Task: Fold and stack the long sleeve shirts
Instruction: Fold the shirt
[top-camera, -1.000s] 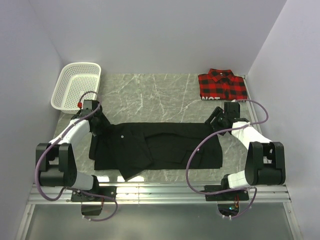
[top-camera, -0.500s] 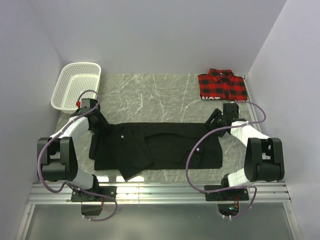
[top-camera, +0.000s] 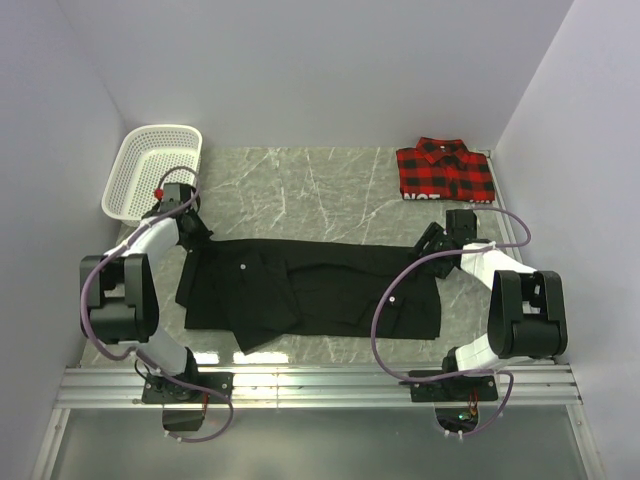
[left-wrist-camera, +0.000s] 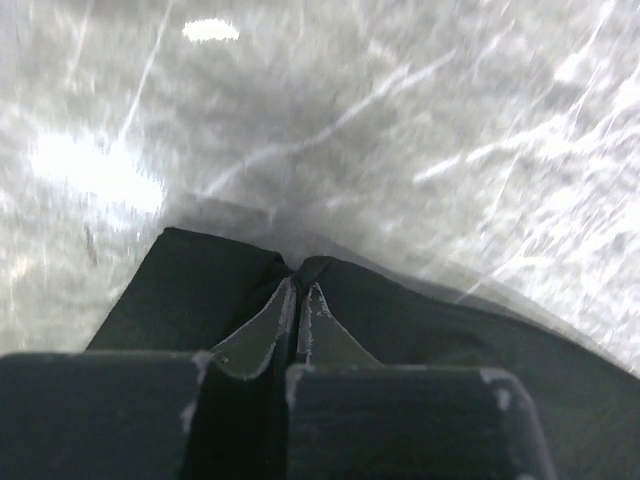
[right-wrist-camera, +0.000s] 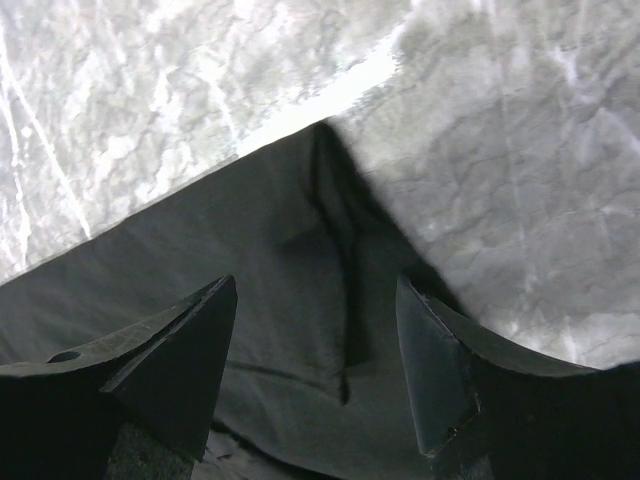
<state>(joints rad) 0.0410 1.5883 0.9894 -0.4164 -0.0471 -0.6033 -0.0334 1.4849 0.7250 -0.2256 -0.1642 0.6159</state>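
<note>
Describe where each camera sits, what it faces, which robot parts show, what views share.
Top external: above and behind, looking down on the grey marble table; left arm, right arm show.
Left wrist: faces along its shut left hand pinching the plain black fabric shirt.
Right wrist: looks past the open right hand onto that shirt's corner.
Shared: the black shirt.

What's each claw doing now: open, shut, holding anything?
Left claw: shut, pinching an edge of the black shirt.
Right claw: open, empty, over that shirt's corner.
</note>
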